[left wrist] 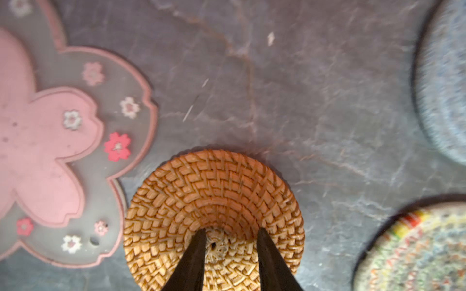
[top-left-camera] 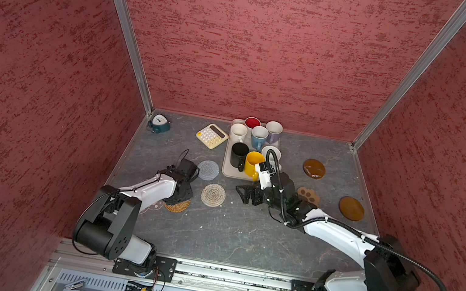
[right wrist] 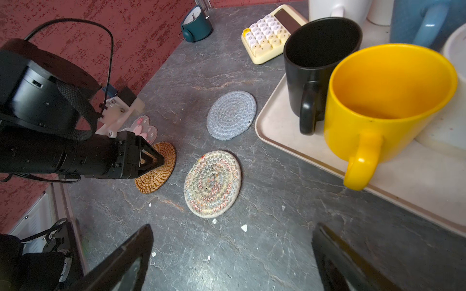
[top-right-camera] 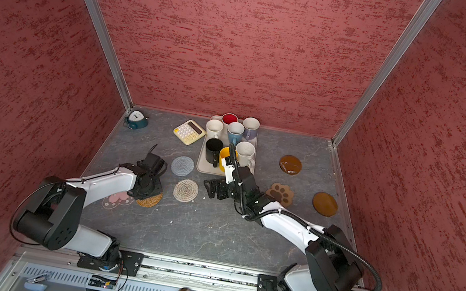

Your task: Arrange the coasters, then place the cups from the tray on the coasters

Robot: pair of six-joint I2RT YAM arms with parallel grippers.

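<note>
Both fingers (left wrist: 194, 257) of the left gripper (left wrist: 232, 236), a little apart and gripping nothing, rest on the woven tan coaster (left wrist: 214, 186) astride its centre knot, just beside the pink flower coaster (left wrist: 45, 141), while the right gripper (right wrist: 233, 229), jaws wide, hangs nearer the tray (right wrist: 274, 126).

White shells, black joints; right arm (top-left-camera: 337, 239): corrugated black hose (top-left-camera: 443, 288); left arm (top-left-camera: 151, 187): seemingly thin black cable (right wrist: 111, 55).

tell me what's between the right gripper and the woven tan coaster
The beige crocheted coaster lies flat between the right gripper and the woven tan coaster, seen in both top views.
</note>
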